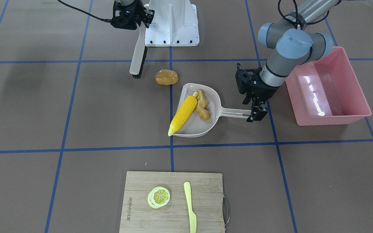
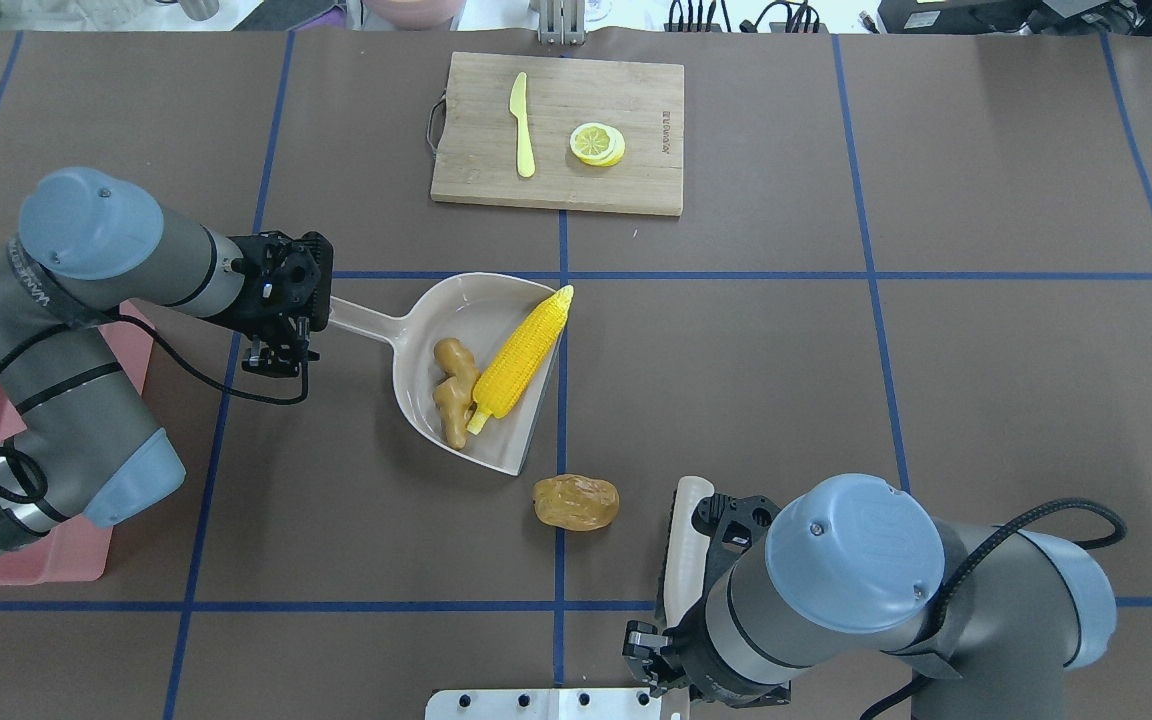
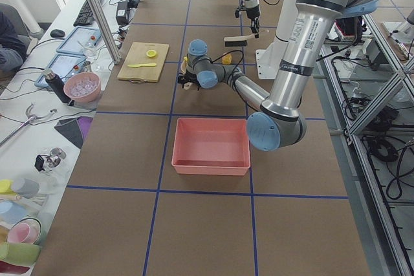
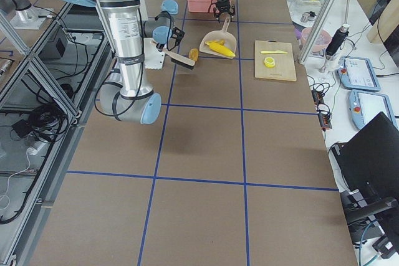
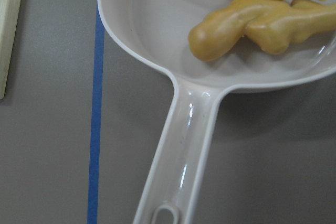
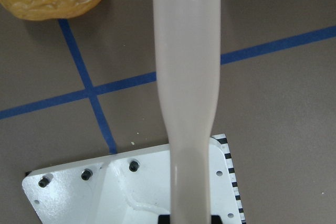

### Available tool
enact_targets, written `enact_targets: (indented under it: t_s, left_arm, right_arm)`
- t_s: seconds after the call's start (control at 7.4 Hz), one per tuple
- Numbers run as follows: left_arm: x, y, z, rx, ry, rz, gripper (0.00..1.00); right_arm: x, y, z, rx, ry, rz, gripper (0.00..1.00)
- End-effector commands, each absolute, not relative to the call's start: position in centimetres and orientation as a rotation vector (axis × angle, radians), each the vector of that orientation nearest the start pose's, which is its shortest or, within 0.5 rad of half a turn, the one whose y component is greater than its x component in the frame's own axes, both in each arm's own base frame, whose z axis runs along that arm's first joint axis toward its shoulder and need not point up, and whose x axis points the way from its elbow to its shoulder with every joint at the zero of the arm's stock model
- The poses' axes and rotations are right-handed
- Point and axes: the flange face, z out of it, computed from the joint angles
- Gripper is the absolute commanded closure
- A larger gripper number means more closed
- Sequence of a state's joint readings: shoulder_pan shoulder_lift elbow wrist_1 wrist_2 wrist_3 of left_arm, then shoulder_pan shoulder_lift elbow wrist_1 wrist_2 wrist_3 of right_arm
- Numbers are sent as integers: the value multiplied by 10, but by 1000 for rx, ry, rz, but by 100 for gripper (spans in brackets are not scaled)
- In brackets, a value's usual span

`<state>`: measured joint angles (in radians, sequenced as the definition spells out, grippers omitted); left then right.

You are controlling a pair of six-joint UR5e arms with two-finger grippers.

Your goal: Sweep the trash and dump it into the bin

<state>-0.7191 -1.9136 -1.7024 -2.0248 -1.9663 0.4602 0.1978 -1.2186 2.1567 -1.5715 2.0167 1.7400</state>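
Front-facing view: my left gripper (image 1: 257, 114) clamped on dustpan (image 1: 197, 127) handle, keeping pan flat as catch. Corn cob (image 1: 183, 113) and ginger root (image 1: 202, 105) inside pan. Potato lump (image 1: 166, 77) on table, between pan mouth and brush (image 1: 138, 55), just beside bristles.

Overhead view: my right gripper (image 2: 681, 640) mostly hidden under wrist, gripping brush handle, potato lump near. Bin (image 2: 66, 545) under my left arm, well apart from pan.

Right wrist view: brush handle runs straight out from my grip, potato at top left.

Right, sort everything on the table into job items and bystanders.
Job: corn, ginger, potato, dustpan, brush, pink bin, left gripper, right gripper.
Bystanders: cutting board, lemon slices, knife.
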Motion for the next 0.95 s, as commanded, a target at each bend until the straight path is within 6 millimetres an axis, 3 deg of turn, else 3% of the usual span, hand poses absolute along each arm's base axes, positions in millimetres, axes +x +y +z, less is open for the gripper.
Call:
enact_targets:
  t_s: [0.0,0.54,0.81]
  left_arm:
    - [407,-483,360,906,582,1386,14]
    - [407,-484,360,901,579,1395,14]
    - [407,-483,358,903,580,1397,14]
  right_arm:
    - [-499,-191,218,-388,-938,123,100]
    - [-518,-200,215,-353,-981,126,100]
    - [-532,-215,209,-334,-995,142,100]
